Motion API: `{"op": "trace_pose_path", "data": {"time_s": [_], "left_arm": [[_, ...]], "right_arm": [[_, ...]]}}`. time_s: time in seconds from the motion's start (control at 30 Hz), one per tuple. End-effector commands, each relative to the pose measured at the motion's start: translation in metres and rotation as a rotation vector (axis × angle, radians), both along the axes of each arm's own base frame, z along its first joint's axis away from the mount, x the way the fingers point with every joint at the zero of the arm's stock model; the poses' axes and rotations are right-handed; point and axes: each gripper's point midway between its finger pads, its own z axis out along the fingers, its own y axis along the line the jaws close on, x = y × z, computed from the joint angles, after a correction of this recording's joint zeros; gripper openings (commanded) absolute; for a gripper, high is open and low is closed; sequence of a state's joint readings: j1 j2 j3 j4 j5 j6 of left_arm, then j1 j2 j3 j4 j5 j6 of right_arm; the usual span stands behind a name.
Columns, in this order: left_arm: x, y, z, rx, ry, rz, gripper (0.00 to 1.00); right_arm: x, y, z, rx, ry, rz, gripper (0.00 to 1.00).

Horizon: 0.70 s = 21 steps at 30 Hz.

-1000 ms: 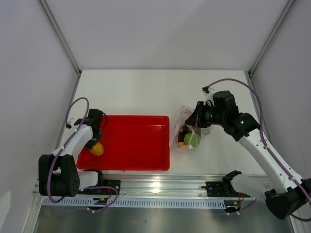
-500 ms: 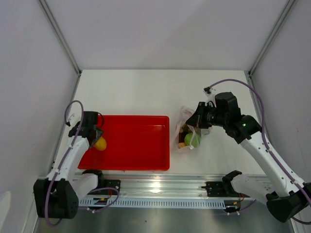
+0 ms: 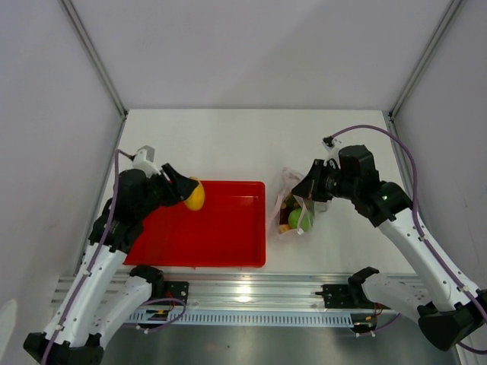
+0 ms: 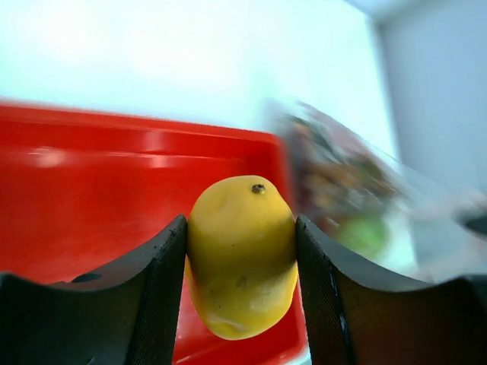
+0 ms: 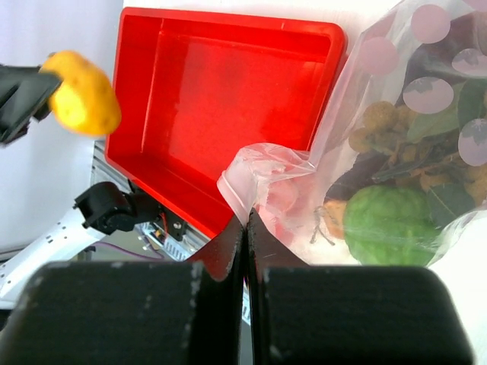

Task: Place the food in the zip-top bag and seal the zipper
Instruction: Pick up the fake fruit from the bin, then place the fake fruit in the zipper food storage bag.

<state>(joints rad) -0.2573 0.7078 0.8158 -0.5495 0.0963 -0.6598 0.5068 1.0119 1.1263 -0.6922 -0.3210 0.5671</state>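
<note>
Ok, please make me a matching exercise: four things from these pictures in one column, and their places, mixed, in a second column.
1 yellow-orange ball
2 green ball
3 red tray
4 zip-top bag

A inside the bag
B edge pinched by right claw
C held in left claw
D flat on the table

Pairs: 1-C, 2-A, 3-D, 4-B

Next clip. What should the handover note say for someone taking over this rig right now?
Left gripper: shut on the yellow-orange ball, held up over the red tray.
Right gripper: shut on a fold of the zip-top bag, right of the tray.
Done: green ball, tan balls and green stalks are inside the bag; nothing else shows in the tray.
Left: carry the ball to the bag, drop it in, then seal it.
</note>
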Motion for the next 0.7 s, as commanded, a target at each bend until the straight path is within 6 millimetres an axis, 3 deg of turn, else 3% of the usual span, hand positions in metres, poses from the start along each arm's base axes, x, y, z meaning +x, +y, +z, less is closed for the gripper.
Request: {"op": "trace_pose_path", "data": {"time_s": [0.0, 0.1, 0.27, 0.53, 0.67], "left_arm": [[-0.026, -0.068, 0.053, -0.080, -0.179, -0.369, 0.00], [-0.051, -0.110, 0.078, -0.171, -0.273, -0.549, 0.01], [-0.068, -0.149, 0.101, -0.200, -0.390, -0.657, 0.01], [-0.077, -0.198, 0.108, -0.223, -0.435, -0.727, 0.01], [-0.076, -0.222, 0.097, -0.217, -0.410, -0.748, 0.00]], "right_arm": [[-0.003, -0.001, 0.025, 0.057, -0.037, -0.028, 0.00], [-0.007, -0.002, 0.023, 0.066, -0.007, -0.040, 0.00], [-0.013, 0.001, 0.023, 0.117, 0.019, -0.049, 0.00], [-0.021, 0.018, 0.053, 0.266, 0.057, -0.017, 0.00], [-0.022, 0.018, 0.060, 0.293, 0.048, -0.026, 0.00]]}}
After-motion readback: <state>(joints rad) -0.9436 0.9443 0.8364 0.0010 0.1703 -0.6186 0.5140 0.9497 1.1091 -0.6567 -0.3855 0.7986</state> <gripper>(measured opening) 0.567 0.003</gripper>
